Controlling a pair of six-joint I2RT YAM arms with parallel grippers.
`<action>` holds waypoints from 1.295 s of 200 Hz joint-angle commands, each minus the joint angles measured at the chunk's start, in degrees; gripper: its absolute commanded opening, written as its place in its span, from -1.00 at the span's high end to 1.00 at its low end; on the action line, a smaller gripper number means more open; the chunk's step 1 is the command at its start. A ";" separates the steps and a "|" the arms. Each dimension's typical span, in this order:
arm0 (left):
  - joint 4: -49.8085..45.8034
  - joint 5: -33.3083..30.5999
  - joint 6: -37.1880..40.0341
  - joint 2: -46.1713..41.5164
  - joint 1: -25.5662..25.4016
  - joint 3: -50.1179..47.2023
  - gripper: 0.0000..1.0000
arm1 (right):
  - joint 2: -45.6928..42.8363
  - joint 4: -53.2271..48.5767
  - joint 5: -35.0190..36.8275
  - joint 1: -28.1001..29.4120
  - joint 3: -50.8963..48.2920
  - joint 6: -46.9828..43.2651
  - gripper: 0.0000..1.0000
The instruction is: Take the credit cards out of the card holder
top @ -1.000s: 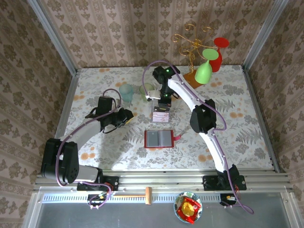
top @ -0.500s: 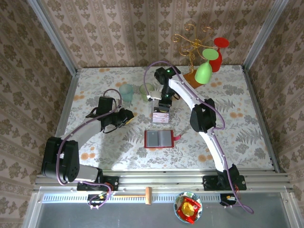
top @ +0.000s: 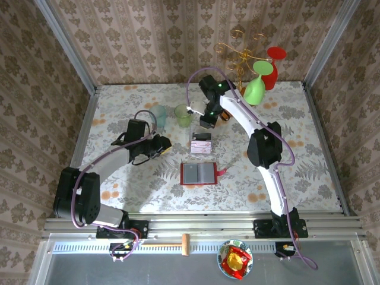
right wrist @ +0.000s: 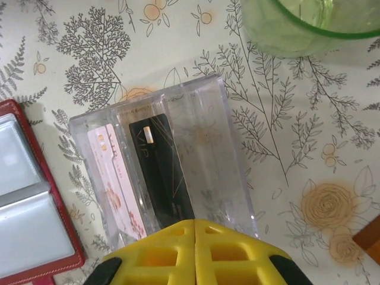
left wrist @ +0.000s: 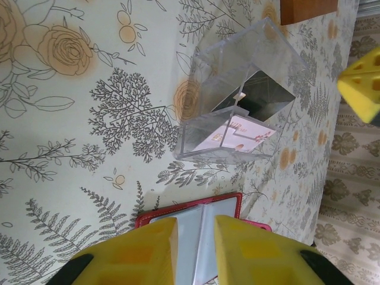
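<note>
Two cards [right wrist: 113, 178] lie in a clear box [right wrist: 219, 166] just beside the open card holder [top: 199, 173] on the bench [top: 119, 113]. The right gripper [right wrist: 195, 228] hangs clenched and empty over the box. The left gripper [left wrist: 195, 228], slightly parted, holds nothing. Likely next step: checking the sleeves [right wrist: 24, 178] for any remaining card.

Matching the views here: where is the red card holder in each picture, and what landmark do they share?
Top external: card holder lies open mid-table, just nearer the arm bases than the clear box.
Left wrist: card holder at the bottom edge, below the clear box.
Right wrist: card holder at the lower left edge, left of the clear box.
Shared landmark: the clear box with cards inside.
</note>
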 commanded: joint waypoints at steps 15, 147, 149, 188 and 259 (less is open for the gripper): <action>0.50 0.94 -0.44 0.46 -0.64 0.71 0.52 | -3.14 9.83 2.37 1.35 -7.53 5.41 0.90; 1.07 1.40 -0.50 1.40 -2.11 0.29 0.52 | -11.29 20.53 4.65 2.94 -19.98 11.75 0.89; 1.10 1.39 -0.63 1.45 -2.20 0.27 0.52 | -11.58 20.65 4.58 2.94 -20.19 12.11 0.88; 1.46 1.94 -0.71 2.99 -3.88 0.35 0.52 | -18.05 26.31 4.08 3.02 -27.92 22.66 0.83; 1.99 3.28 -0.79 5.90 -6.67 -1.08 0.53 | -30.98 41.25 0.09 4.35 -48.87 54.83 0.99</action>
